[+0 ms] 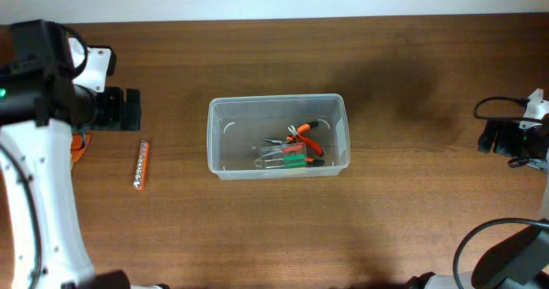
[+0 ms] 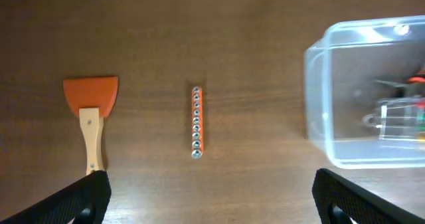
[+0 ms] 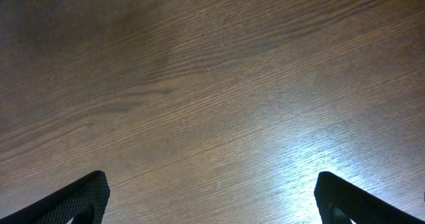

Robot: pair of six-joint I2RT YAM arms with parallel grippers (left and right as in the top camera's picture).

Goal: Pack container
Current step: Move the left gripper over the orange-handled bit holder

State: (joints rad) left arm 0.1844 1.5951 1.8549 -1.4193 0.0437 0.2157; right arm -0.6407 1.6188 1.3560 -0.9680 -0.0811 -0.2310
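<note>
The clear plastic container stands at the table's middle and holds orange-handled pliers and a green-handled tool. In the left wrist view it sits at the right. An orange bit strip lies left of it, and also shows in the left wrist view. An orange scraper with a wooden handle lies further left, mostly hidden under the left arm in the overhead view. My left gripper is open and empty, above these tools. My right gripper is open and empty over bare table at the far right.
The brown wooden table reaches to a pale wall strip at the back. A black cable loops by the right arm.
</note>
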